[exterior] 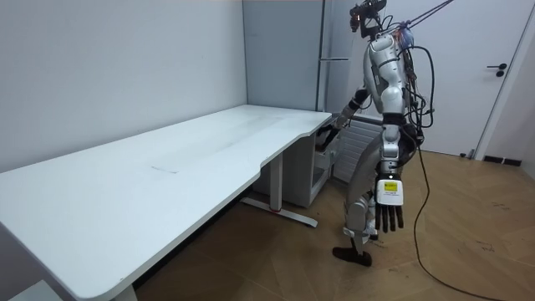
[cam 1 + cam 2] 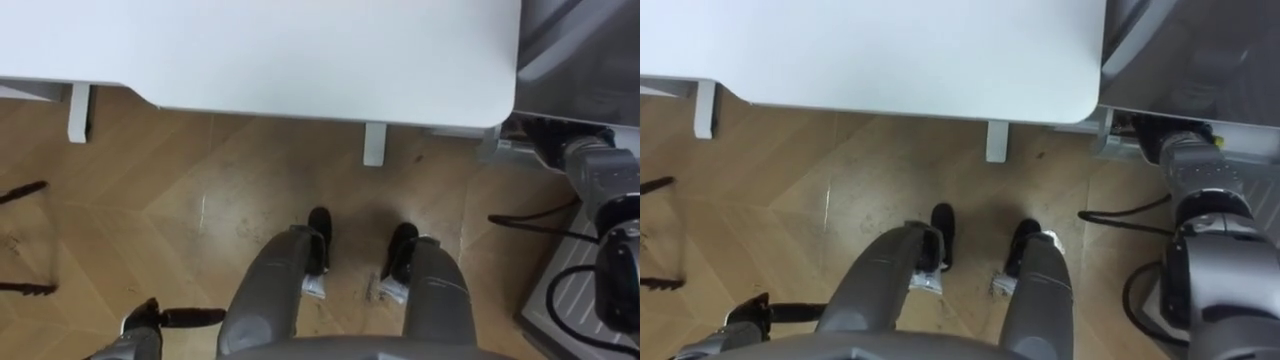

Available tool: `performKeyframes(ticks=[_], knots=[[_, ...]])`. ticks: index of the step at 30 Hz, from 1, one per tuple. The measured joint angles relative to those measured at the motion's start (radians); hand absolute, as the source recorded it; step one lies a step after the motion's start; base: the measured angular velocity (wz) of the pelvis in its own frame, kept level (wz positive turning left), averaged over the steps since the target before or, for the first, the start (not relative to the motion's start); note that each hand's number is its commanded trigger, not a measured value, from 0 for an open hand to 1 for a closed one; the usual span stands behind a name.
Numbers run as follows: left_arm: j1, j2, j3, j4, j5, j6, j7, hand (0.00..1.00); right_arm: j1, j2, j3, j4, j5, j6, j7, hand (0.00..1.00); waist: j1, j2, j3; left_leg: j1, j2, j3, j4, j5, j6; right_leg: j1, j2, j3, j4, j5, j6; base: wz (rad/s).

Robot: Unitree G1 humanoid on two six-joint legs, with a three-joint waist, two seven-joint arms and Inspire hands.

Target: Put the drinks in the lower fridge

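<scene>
The left hand [image 1: 389, 216] hangs low, fingers straight, empty; the right hand [image 1: 332, 134] reaches past the surface's [image 1: 209, 159] end toward what may be the fridge [image 1: 284, 50] (its grip I cannot tell); where the drinks are, likewise; I'd square up to it before pulling.

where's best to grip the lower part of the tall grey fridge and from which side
Likely the jutting edge low on the tall grey fridge, beside the white desk and under the right robot hand. Come from the robot's side, hooking over that edge; any handle is too small to tell.
</scene>
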Motion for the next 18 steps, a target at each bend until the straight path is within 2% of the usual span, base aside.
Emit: performKeyframes(ticks=[6,10,12,13,15,18], knots=[[0.000,0.003,0.007,0.001,-0.015,-0.005,-0.012,0.00,0.079,0.006,-0.004,0.001,0.010,-0.012,0.086,0.00,-0.010,-0.003,-0.0018,0.077,0.006,-0.003,-0.024,-0.006,-0.006,0.086,0.011,-0.019,-0.047,0.003,-0.003,-0.02],[0.005,0.006,0.034,0.008,-0.004,-0.008,-0.048,0.00,0.198,0.049,-0.003,0.001,0.007,-0.013,0.150,0.00,-0.014,-0.010,-0.0065,0.177,0.017,-0.011,-0.072,-0.011,-0.015,0.199,0.035,-0.022,-0.118,0.010,-0.001,-0.03],[0.008,0.006,0.038,0.009,-0.005,-0.019,-0.057,0.00,0.241,0.071,-0.002,0.002,0.006,-0.013,0.176,0.00,-0.015,-0.014,-0.0150,0.213,0.022,-0.012,-0.090,-0.012,-0.019,0.240,0.043,-0.028,-0.151,0.017,-0.001,-0.03],[0.009,0.006,0.042,0.011,-0.005,-0.023,-0.068,0.00,0.266,0.083,-0.002,0.006,0.005,-0.012,0.193,0.00,-0.017,-0.018,-0.0250,0.235,0.022,-0.012,-0.104,-0.012,-0.019,0.265,0.044,-0.041,-0.169,0.019,-0.001,0.00],[0.014,0.005,0.056,0.011,-0.009,-0.032,-0.079,0.00,0.302,0.093,-0.002,0.006,0.000,-0.011,0.216,0.00,-0.023,-0.018,-0.0304,0.281,0.021,-0.012,-0.131,-0.012,-0.019,0.314,0.048,-0.044,-0.202,0.025,0.003,0.00],[0.055,0.007,0.081,0.011,-0.016,-0.050,-0.092,0.00,0.373,0.120,-0.004,0.001,-0.001,-0.012,0.259,0.00,-0.036,-0.018,-0.0396,0.375,0.019,-0.005,-0.192,-0.012,-0.020,0.406,0.060,-0.029,-0.269,0.033,0.015,-0.10]])
